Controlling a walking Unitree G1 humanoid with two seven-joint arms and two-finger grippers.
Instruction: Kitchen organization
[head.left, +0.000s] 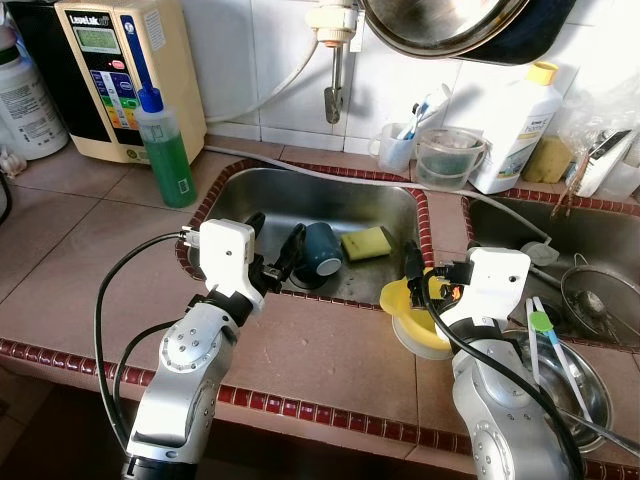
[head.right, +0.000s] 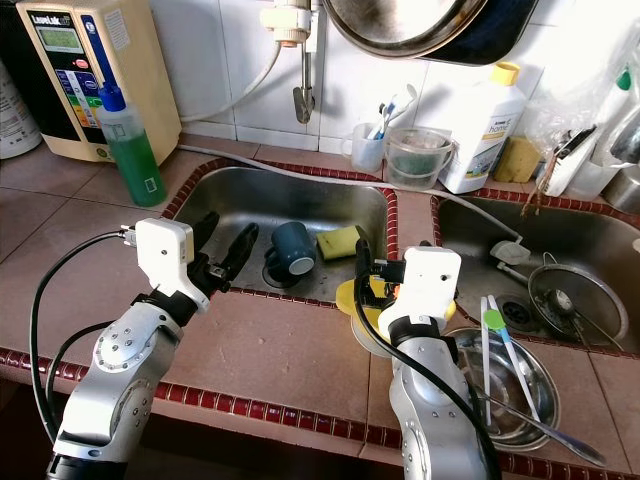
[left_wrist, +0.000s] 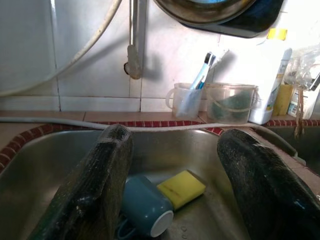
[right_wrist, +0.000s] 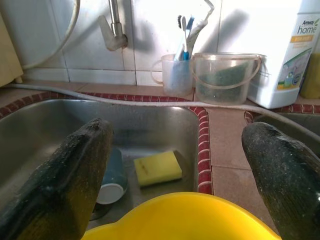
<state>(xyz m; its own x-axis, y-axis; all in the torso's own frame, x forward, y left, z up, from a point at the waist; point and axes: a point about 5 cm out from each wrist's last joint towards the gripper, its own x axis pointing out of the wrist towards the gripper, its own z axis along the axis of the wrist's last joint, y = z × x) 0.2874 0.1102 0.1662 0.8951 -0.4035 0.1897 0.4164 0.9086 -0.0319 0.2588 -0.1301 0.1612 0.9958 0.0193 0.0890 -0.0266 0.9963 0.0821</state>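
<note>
Two steel basins: the left sink (head.left: 250, 195) holds a blue mug (head.left: 318, 255) tipped on its side just beside a yellow sponge (head.left: 367, 242). Left gripper (head.left: 272, 258) hangs over the near rim, fingers spread and empty, seemingly lined up on the mug. Right gripper (right_wrist: 182, 165), spread wide, straddles a yellow bowl (head.left: 412, 318) on the counter edge; whether the fingers touch it is unclear.

Your silver left arm reaches forward, its black two-fingered left end effector (head.left: 272, 252) spread wide, fingers (left_wrist: 95, 190) well apart. Your silver right arm is raised beside it; right end effector (right_wrist: 180, 170) likewise splayed open, wrist level.
</note>
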